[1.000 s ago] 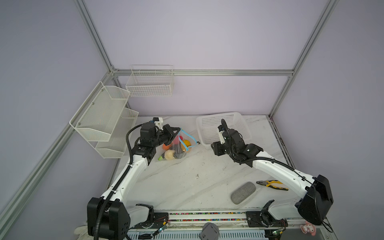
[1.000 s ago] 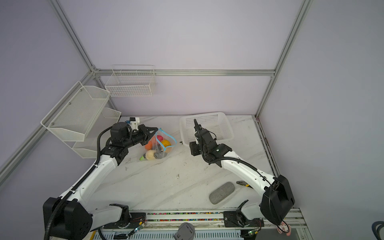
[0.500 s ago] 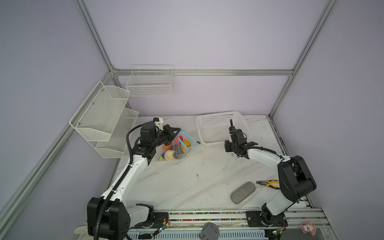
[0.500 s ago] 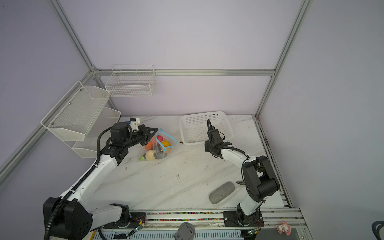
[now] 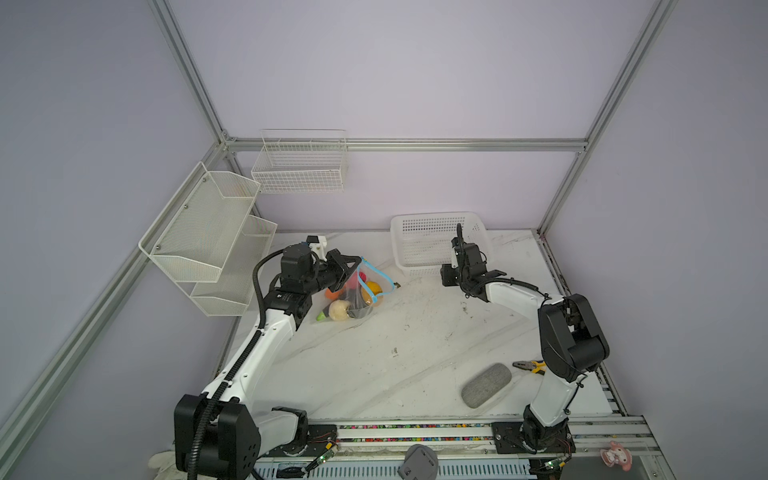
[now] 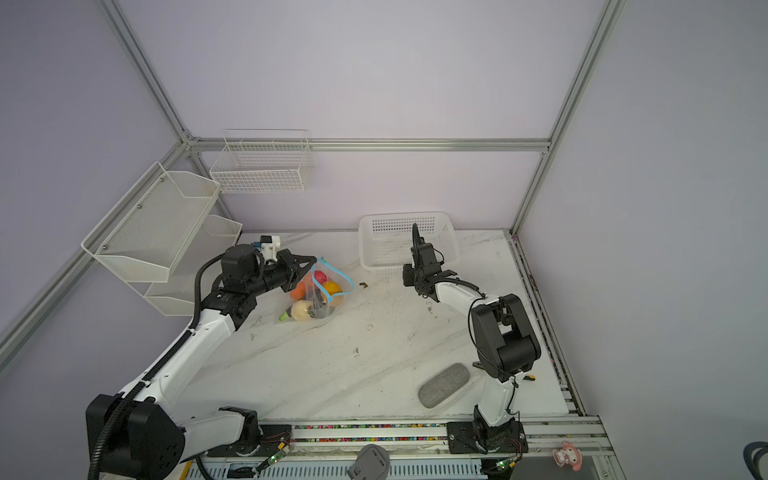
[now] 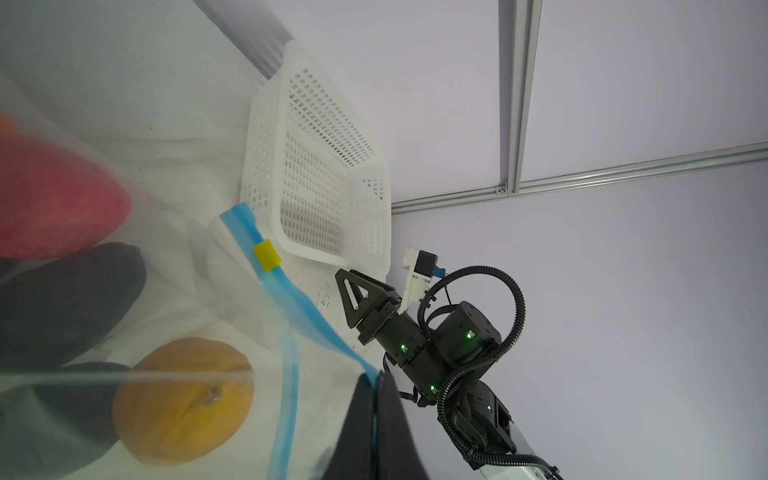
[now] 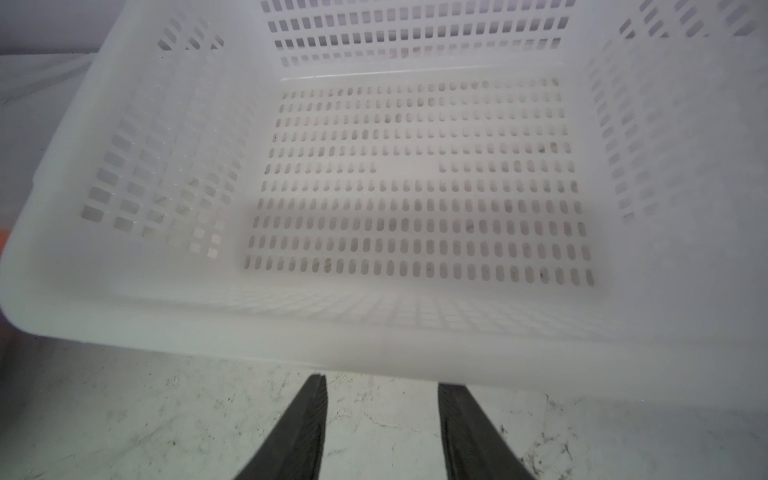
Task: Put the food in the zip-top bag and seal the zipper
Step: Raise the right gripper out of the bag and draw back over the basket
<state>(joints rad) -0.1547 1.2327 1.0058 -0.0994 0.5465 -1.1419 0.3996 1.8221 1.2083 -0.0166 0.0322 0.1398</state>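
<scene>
The clear zip-top bag (image 5: 357, 297) lies at the table's back left, its mouth lifted and gaping. My left gripper (image 5: 348, 266) (image 6: 304, 266) (image 7: 376, 376) is shut on the light blue zipper (image 7: 291, 299). The zipper's yellow tab (image 7: 267, 257) sits further along the strip. The bag holds food: an orange fruit (image 5: 371, 288) (image 7: 183, 399), a pink piece (image 7: 54, 199), black pieces (image 7: 70, 299), and a cream piece (image 5: 338, 309) at its lower end. My right gripper (image 5: 459, 237) (image 6: 415, 237) (image 8: 382, 380) is open with nothing between its fingers, just before the basket's near wall.
The white perforated basket (image 5: 415, 266) (image 8: 291, 332) stands at the back, with nothing in it. A small brown bit (image 5: 397, 285) lies right of the bag. A grey oval pad (image 5: 485, 384) and pliers (image 5: 530, 365) lie front right. Wire shelves (image 5: 208, 232) hang on the left.
My right gripper has drawn back to the right, away from the bag, to the basket's front, and the arm has folded up. The left gripper and bag have not moved.
</scene>
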